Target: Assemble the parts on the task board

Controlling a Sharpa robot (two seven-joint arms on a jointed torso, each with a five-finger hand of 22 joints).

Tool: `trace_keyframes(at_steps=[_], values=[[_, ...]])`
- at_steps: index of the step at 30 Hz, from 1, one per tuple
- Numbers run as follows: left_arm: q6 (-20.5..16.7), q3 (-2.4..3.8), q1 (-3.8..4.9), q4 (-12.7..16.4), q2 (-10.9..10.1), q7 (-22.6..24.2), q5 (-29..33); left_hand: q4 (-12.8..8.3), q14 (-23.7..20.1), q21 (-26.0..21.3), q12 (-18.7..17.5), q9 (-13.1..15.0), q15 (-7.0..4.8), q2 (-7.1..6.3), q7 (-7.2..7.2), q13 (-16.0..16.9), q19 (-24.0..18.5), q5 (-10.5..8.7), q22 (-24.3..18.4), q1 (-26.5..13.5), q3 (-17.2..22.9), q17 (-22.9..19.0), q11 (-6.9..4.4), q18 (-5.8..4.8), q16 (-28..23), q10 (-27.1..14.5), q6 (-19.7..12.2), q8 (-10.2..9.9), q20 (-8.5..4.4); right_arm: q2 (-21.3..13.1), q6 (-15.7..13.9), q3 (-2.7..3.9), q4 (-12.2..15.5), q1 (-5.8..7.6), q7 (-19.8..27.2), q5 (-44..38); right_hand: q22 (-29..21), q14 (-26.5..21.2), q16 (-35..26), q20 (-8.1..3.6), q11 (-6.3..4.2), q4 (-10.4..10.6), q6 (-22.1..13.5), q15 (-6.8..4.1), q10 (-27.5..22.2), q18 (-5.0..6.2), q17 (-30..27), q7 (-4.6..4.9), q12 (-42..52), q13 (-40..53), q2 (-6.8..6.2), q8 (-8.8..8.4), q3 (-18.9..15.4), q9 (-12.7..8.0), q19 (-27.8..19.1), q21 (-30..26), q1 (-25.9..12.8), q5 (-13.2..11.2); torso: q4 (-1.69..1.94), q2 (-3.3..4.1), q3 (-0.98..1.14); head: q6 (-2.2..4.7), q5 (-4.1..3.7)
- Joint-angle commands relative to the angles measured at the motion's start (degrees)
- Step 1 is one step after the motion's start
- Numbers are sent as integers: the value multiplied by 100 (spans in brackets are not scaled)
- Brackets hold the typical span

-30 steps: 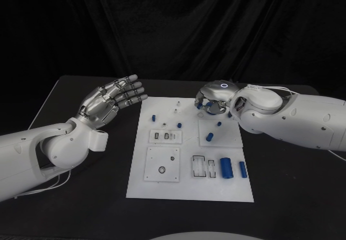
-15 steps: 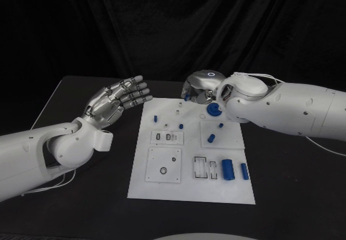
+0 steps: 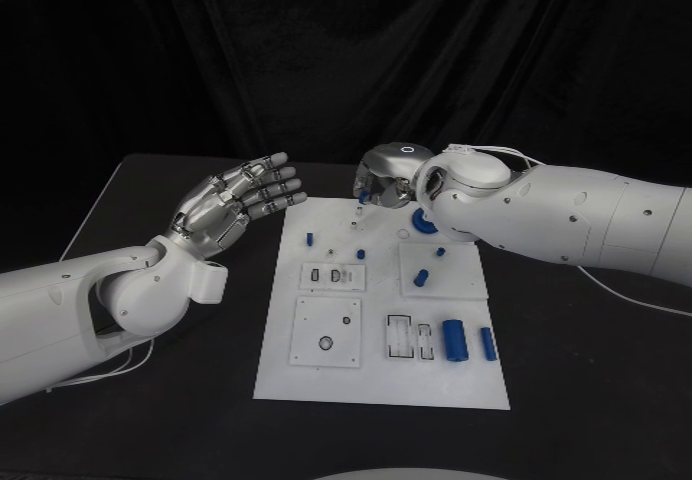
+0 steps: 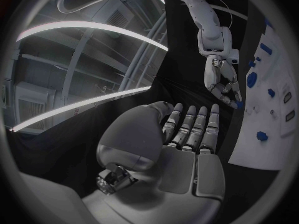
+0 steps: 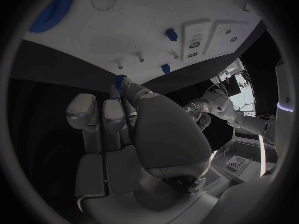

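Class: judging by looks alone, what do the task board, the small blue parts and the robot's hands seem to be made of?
Task board: matte white, probably plastic; flat, no glare.
Blue parts: likely plastic; uniform colour, soft sheen.
Left hand and right hand: look metallic; silver with bright highlights, though possibly coated.

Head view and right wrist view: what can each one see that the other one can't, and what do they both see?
Head view's extra: the two long blue cylinders near the board's front edge, and the back of the right hand.
Right wrist view's extra: that hand's palm side.
Both: the white task board, the blue gear lying on it, a small blue part pinched at the right hand's fingertips, and the left hand, held up with nothing in it.
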Motion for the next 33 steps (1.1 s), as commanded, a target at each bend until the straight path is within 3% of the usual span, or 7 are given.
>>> trace_keyframes(at_steps=[1,10,16,33], values=[[69,5,9,2,18,490,15,-13,30,23,-19,10,14,-7,39,-2,47,-1,-4,-61,58,8,38,-35,38,23,31,28,-8,61,127,7,-98,-43,-45,-10,0,-8,-19,39,-150,36,-57,40,158,-27,4,2,-44,4,-54,-45,14,8,-14,-8,9,20,3,-4,0,-3,-27],[53,5,9,8,3,466,18,-15,35,26,-17,11,15,-3,41,-2,51,5,-3,-66,70,9,38,-38,45,26,39,32,-9,124,136,11,-202,-103,-72,-160,6,-7,-15,46,-142,41,-77,48,147,-28,21,4,-82,4,-68,-63,13,11,-14,-8,-2,26,-19,-6,4,-4,-16],[49,5,9,-1,4,454,24,-15,35,26,-17,11,15,-3,41,-2,51,5,-3,-66,70,9,38,-38,45,26,39,32,-9,153,116,13,-249,-133,-31,-179,10,-11,-18,51,-136,51,-94,54,135,-28,20,7,-115,3,-74,-78,13,14,-15,-9,-16,27,3,-9,6,16,-108],[55,5,9,-12,-1,410,43,-19,39,28,-14,12,17,1,43,-1,55,15,-3,-74,88,9,38,-42,52,30,39,33,-11,282,92,19,-431,-232,63,-185,12,-37,-44,63,-128,83,-128,65,118,-27,-16,7,-182,5,-84,-109,10,22,-28,-17,-55,27,-5,-9,-1,5,-98]])
